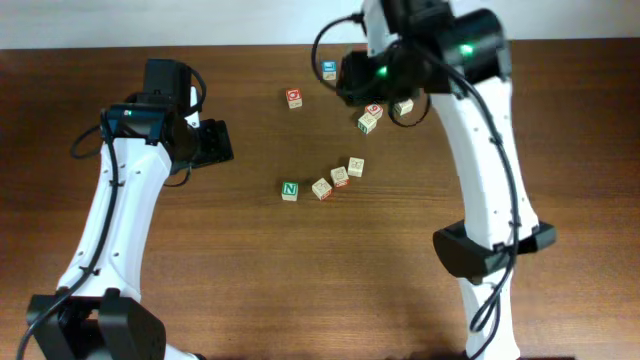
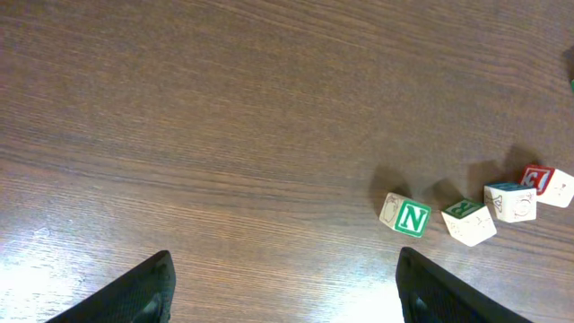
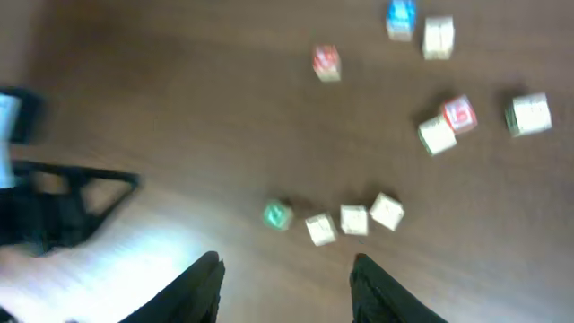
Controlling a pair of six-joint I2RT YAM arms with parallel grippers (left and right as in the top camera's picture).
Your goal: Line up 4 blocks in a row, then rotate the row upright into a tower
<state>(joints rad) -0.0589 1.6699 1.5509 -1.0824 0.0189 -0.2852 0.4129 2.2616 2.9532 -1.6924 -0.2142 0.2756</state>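
Four light-wood blocks lie in a slanted row mid-table: the green "N" block, a block with red-orange marks, and two pale ones. My left gripper hovers open to the left of the row, with bare wood between its fingers. My right gripper is raised behind the row, open and holding nothing. The right wrist view is blurred.
Behind the row lie a red "O" cube, a blue-faced cube, and a cluster of other cubes under the right arm. The left arm shows at the right wrist view's left edge.
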